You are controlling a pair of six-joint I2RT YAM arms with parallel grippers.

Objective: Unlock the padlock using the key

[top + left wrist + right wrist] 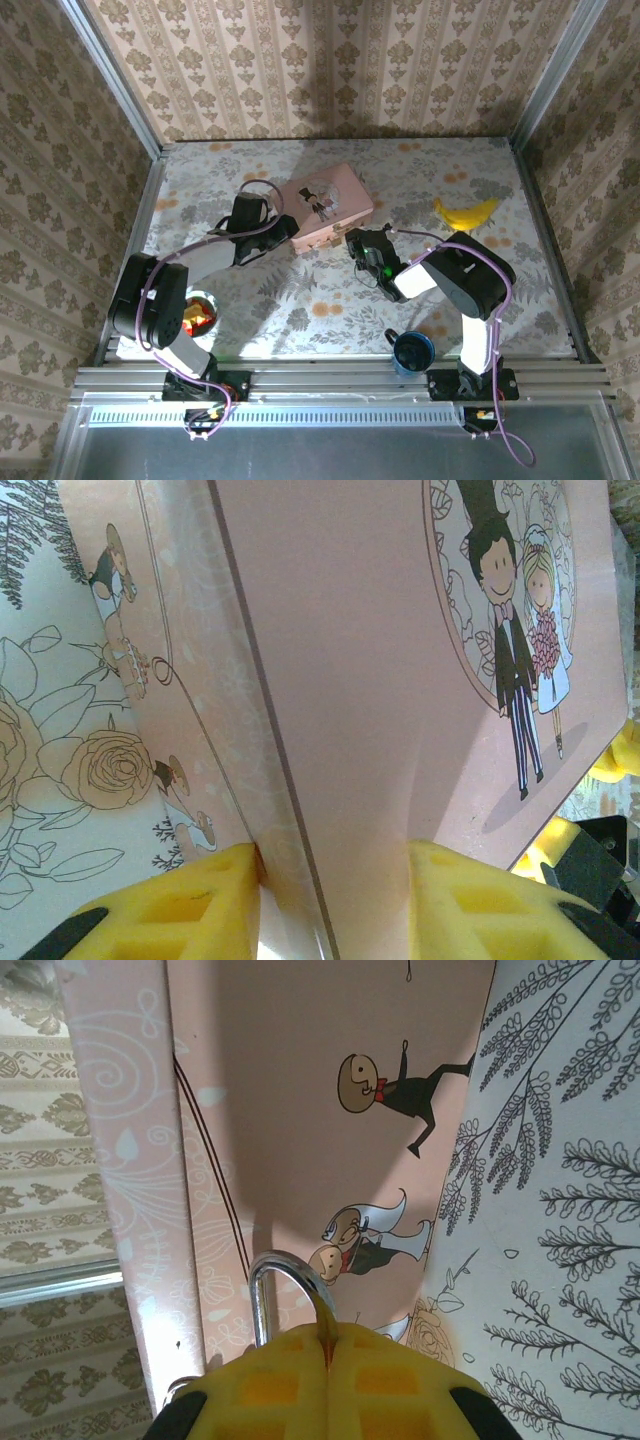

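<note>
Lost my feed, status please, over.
Left gripper straddles pink box edge, grip unclear. Right gripper shut on padlock, shackle poking out. Box right beyond it.

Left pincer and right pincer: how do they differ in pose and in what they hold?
The left pincer has its fingers apart, astride the box edge; the right pincer has them pressed together. The left pincer has the big box between its fingers; the right pincer holds the small padlock, shackle sticking out. Both have yellow fingers and are near the box.
</note>
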